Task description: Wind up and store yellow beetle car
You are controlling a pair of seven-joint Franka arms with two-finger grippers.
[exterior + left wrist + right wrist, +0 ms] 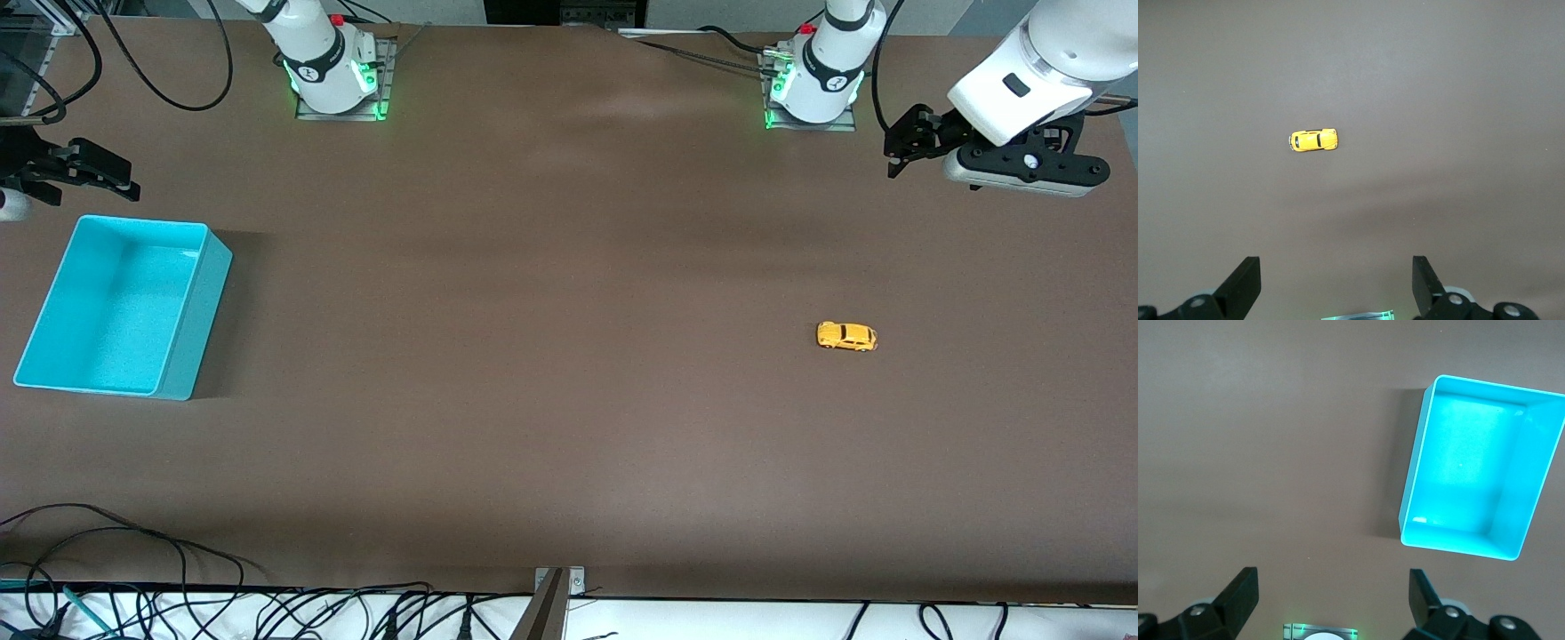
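Observation:
The yellow beetle car (pixel 846 336) stands on its wheels on the brown table toward the left arm's end; it also shows in the left wrist view (pixel 1313 140). The turquoise bin (pixel 53 356) stands empty toward the right arm's end and shows in the right wrist view (pixel 1511 550). My left gripper (pixel 900 153) is open and empty, held high over the table near the left arm's base, well apart from the car. My right gripper (pixel 111 178) is open and empty, up in the air just above the bin's edge nearest the bases.
The brown table (pixel 533 356) is bare between the car and the bin. Loose cables (pixel 133 569) lie along the table's edge nearest the front camera. The arm bases (pixel 338 80) stand at the table's edge farthest from the front camera.

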